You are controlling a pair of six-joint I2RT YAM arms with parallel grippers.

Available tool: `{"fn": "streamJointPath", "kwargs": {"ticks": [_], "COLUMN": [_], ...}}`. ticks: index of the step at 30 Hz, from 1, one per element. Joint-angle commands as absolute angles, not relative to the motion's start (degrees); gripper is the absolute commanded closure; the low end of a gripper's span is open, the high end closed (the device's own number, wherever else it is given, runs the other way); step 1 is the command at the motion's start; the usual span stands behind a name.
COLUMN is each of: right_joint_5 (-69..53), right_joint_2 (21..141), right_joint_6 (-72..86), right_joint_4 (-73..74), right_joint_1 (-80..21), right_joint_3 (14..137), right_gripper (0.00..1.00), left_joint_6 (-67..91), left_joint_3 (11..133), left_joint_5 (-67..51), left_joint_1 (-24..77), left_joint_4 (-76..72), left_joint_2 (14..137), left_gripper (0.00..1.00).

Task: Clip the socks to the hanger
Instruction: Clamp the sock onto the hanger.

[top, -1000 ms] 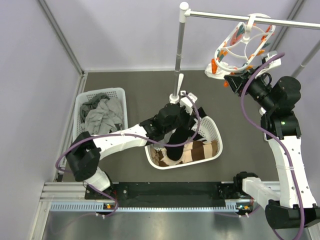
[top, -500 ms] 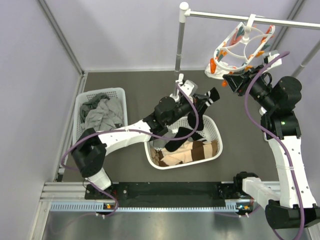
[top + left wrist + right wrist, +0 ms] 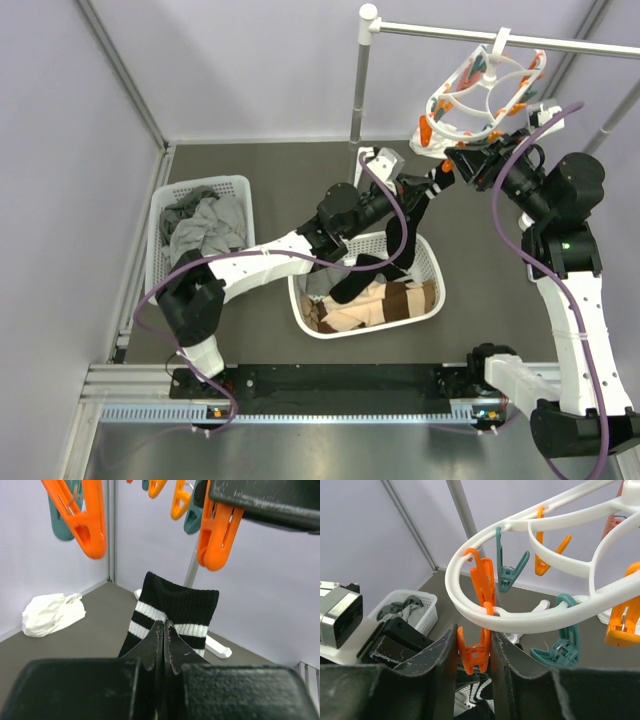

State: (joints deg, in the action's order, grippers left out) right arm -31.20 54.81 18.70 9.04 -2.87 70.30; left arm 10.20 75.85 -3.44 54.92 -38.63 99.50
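This was a robot test cell in a lab, not a home. Plain lilac panels (image 3: 250,70) in metal frames walled in a dark grey worktop (image 3: 270,165) on three sides. Two white arms (image 3: 260,270) trailing purple cables (image 3: 486,205) were bolted to an aluminium rail (image 3: 120,385), well behind the left claw (image 3: 164,625). The laundry looked staged. One white mesh basket (image 3: 430,262) sat below that claw and another basket (image 3: 225,183) lay well to its left. A bare metal rack (image 3: 357,90) carried a peg hanger (image 3: 535,624) just above the right claw (image 3: 474,640).
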Motion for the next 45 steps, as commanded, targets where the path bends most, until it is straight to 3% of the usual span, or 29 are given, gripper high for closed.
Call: {"fn": "streamJointPath", "kwargs": {"ticks": [1, 45], "right_joint_5": [-33.4, -32.1], "right_joint_2": [54.6, 54.8], "right_joint_6": [19.0, 17.7], "right_joint_4": [8.3, 8.7], "right_joint_1": [-3.1, -3.1], "right_joint_3": [71.1, 71.1], "right_gripper": [0.89, 0.9], "left_joint_6": [9.9, 9.4], "left_joint_3": [79.1, 77.1], "left_joint_5": [-4.0, -3.1], "left_joint_1": [54.9, 54.9], "left_joint_4": [-43.2, -47.1], "left_joint_2": [99.5, 95.6], "left_gripper": [1.0, 1.0]}}
